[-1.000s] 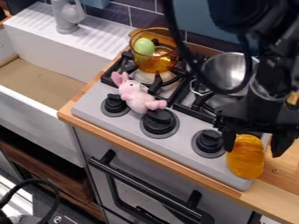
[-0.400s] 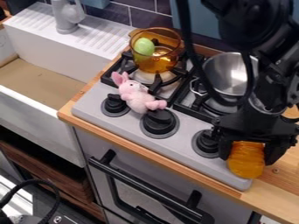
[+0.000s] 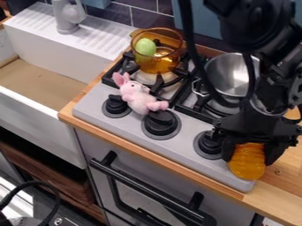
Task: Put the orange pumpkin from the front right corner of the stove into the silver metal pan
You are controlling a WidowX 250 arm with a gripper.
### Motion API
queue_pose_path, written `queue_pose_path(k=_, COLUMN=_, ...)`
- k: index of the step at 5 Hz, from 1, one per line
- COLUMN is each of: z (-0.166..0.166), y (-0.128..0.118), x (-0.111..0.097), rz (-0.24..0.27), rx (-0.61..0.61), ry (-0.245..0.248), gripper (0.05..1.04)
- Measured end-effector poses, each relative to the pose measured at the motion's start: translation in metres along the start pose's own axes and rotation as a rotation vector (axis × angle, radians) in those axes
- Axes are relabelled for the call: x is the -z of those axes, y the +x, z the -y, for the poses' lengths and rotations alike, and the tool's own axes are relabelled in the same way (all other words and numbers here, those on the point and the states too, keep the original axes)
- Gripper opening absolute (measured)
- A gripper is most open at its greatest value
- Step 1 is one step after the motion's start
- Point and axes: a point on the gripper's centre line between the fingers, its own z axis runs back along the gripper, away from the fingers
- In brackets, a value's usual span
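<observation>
At the right front corner of the stove, the black gripper (image 3: 250,153) points down with its fingers shut on an amber, ridged, rounded object (image 3: 247,167). One finger is on each side of its upper part, and the gripper body hides its top. The object's lower part shows below the fingers, over the stove's light grey surface. Left of the gripper is a black stove knob (image 3: 209,144). Behind the gripper, a shiny metal pot (image 3: 227,75) sits on the right burner, partly covered by the arm and a cable.
A pink plush rabbit (image 3: 138,96) lies by two knobs. An amber see-through pot (image 3: 154,62) on the left burner holds a light green egg-shaped thing (image 3: 145,47). The white sink (image 3: 44,115) is at left, and a wooden counter (image 3: 282,176) borders the stove at right.
The gripper has come down and left around the amber object, and its fingers have closed in on it. The object has stayed in about the same place.
</observation>
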Motion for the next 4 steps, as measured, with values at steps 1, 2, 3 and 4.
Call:
queue_pose_path(k=1, z=-0.002, y=-0.003, x=-0.003, rz=-0.02, rx=-0.017, ry=-0.004, gripper=0.845)
queue_pose_path(k=2, z=-0.003, y=-0.002, x=-0.015, rz=-0.03, rx=-0.045, ry=-0.024, gripper=0.848)
queue_pose_path(k=3, z=0.001, y=0.001, x=-0.033, rz=-0.034, rx=-0.061, ry=-0.061, gripper=0.848)
queue_pose_path(k=4, z=0.003, y=0.009, x=-0.055, rz=-0.009, rx=-0.113, ry=-0.093, gripper=0.848)
